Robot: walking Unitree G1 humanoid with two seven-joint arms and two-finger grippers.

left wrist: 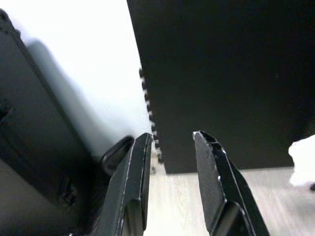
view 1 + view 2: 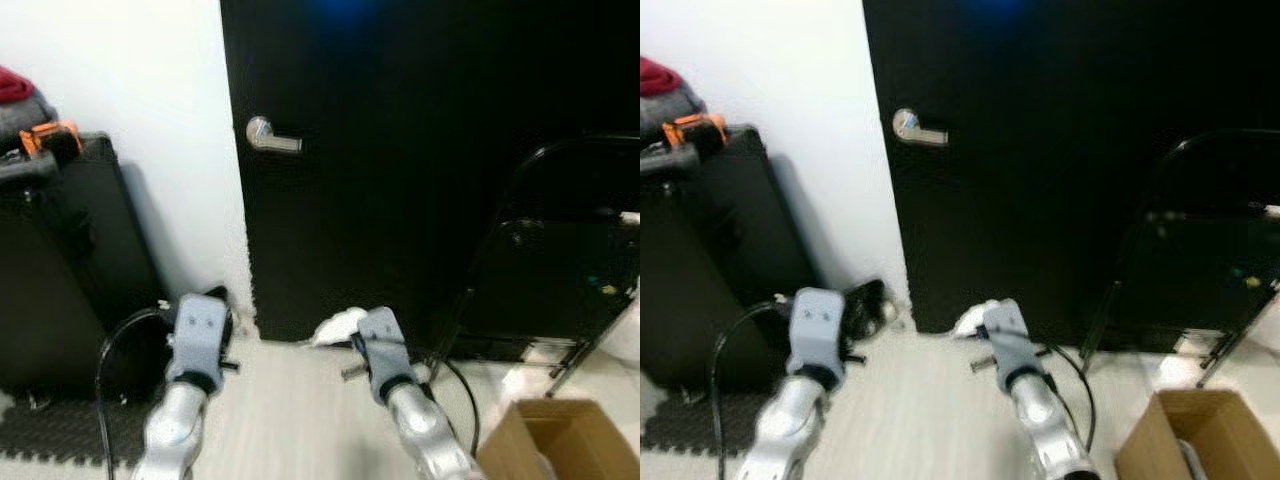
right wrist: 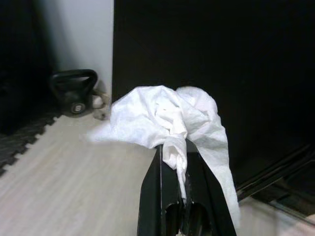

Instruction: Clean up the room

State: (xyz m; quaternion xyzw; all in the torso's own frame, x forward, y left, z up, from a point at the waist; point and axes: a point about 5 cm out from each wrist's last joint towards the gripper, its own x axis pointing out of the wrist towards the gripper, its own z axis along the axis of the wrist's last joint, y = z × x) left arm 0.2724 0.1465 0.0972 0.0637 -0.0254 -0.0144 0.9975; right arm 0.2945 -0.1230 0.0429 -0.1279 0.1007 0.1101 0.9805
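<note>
A crumpled white paper towel (image 3: 167, 118) is pinched between the two black fingers of my right gripper (image 3: 173, 147), which is shut on it. In the head views the towel (image 2: 338, 324) sticks out ahead of the right wrist, held above the pale floor just before the black door (image 2: 420, 150). My left gripper (image 1: 170, 142) is open with nothing between its fingers, held level near the corner where the white wall meets the door.
A cardboard box (image 2: 560, 440) stands open at the lower right. A black folding chair (image 2: 560, 260) leans by the door. A black suitcase (image 2: 60, 260) with clothes on top stands at left. A black kettlebell (image 3: 75, 91) sits in the corner by dark foam mats (image 2: 50, 435).
</note>
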